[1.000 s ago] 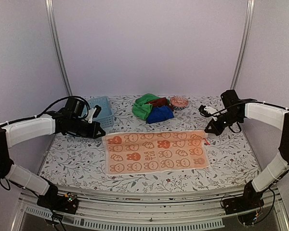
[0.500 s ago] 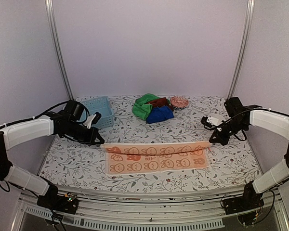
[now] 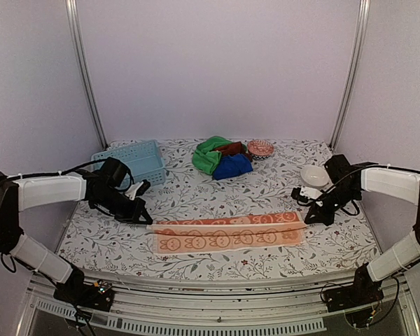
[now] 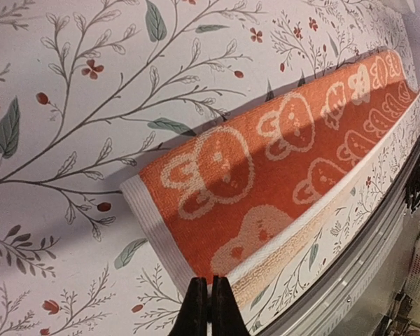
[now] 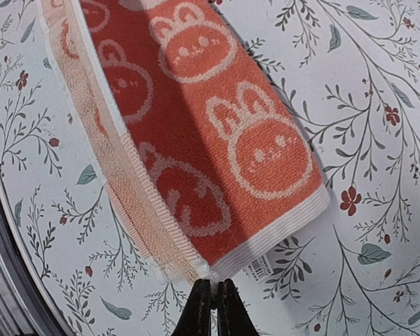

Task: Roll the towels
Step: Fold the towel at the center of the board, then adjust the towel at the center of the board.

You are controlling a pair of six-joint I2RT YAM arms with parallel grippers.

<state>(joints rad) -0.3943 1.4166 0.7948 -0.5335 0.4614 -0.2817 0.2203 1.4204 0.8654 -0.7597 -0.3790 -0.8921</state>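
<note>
Top external view: left gripper (image 3: 148, 222) and right gripper (image 3: 309, 220) pinch opposite corners of the orange towel (image 3: 227, 235), judged soft, limp, best held at hems

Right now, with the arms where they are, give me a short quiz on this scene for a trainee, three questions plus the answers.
1. True or false: the left gripper and right gripper are each shut on an end of the orange towel.
2. Where is the light blue basket? A: far left of the table. B: beside the right arm. C: on the orange towel.
3. Which towels are bunched at the back?
Key: 1 true. 2 A. 3 the green towel, blue towel and rust-brown towel.
</note>
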